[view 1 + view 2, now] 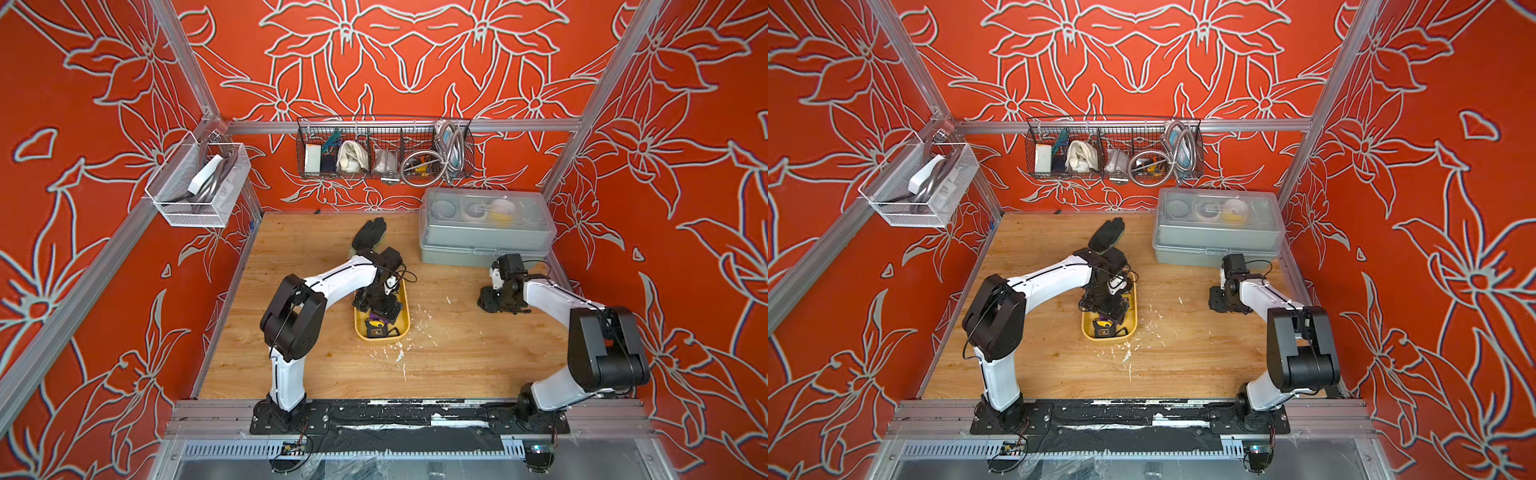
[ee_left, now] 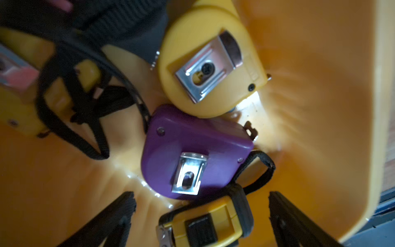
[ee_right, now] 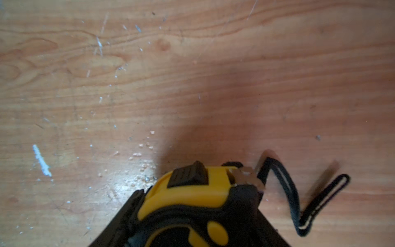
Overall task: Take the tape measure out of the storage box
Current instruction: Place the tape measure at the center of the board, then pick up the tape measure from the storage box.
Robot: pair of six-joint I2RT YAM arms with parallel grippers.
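Left tool (image 2: 202,197) gapes astride the lower-middle tape measure (image 2: 203,224) in the storage box (image 2: 320,107), ready to pinch; right tool (image 3: 196,224) clamps a second measure (image 3: 188,192).

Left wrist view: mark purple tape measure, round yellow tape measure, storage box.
purple tape measure (image 2: 192,136): left wrist view, on its case above the clip.
round yellow tape measure (image 2: 209,64): left wrist view, on its metal clip.
storage box (image 2: 310,85): left wrist view, on its inner wall.
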